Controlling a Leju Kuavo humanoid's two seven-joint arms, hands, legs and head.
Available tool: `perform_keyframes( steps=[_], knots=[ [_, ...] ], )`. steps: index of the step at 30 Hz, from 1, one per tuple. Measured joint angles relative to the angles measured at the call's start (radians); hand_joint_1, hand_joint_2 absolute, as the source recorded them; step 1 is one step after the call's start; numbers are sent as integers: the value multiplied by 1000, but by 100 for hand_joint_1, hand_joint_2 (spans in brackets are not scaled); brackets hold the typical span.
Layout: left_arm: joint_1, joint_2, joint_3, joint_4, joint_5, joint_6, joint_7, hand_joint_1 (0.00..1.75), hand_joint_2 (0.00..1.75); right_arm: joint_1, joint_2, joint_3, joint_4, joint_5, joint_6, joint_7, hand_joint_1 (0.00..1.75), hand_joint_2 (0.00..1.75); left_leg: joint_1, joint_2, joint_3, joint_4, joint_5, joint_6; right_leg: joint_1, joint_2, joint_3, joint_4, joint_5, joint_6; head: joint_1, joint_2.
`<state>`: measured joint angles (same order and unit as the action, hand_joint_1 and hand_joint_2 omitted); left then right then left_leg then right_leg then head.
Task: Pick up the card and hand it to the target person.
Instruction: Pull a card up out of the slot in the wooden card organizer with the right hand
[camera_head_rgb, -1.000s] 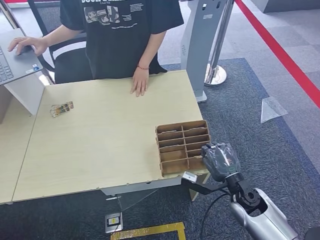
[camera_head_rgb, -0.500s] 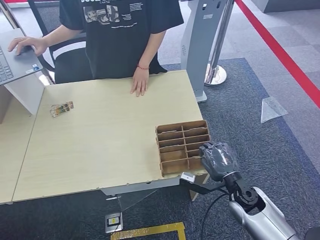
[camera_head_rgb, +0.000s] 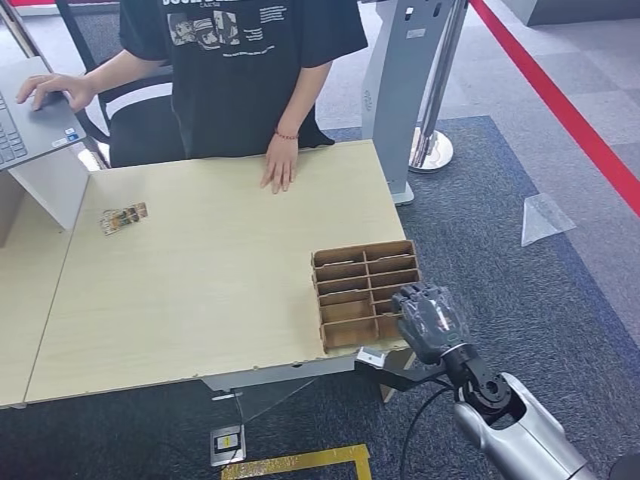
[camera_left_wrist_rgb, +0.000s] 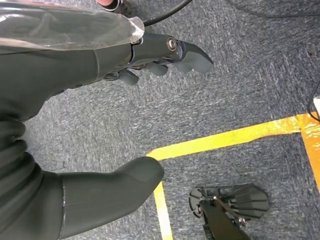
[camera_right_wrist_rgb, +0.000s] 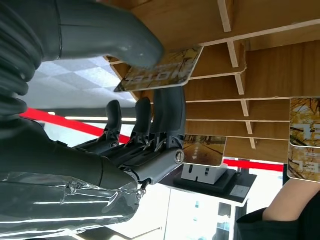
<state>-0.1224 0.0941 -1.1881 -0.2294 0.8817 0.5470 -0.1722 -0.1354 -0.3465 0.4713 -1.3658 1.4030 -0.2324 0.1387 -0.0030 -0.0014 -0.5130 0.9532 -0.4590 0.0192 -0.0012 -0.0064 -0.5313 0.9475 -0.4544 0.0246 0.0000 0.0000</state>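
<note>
person: standing at the far edge of the table, one palm flat on it.
left hand: hanging over carpet, fingers apart, holding nothing.
rack: wooden divider box sits right at the table's near right corner.
card: in a near slot, looks pinched by the right hand's thumb and fingers.
step: grabbing it, I'd say.
next: lift straight out past the slats, then reach across the bare tabletop.

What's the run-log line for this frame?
right hand: pinching printed card at brown wooden slotted organizer | left hand: open | handover: not yet
</note>
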Motion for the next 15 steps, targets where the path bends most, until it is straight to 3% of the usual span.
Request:
perform_keyframes(
  steps=[4,15],
  knots=[
    [0,1,1,-1,1,0,-2,0,175,-6,-13,7,-15,-1,6,0,171,175,0,0,0,0,0,0,0,0,0,0,0,0,0,0],
    [1,0,-2,-1,4,-9,-7,0,175,-31,-100,1,-184,-1,130,-30,174,175,-1,0,-2,2,0,0,-1,0,-3,2,0,0,0,0]
  ],
)
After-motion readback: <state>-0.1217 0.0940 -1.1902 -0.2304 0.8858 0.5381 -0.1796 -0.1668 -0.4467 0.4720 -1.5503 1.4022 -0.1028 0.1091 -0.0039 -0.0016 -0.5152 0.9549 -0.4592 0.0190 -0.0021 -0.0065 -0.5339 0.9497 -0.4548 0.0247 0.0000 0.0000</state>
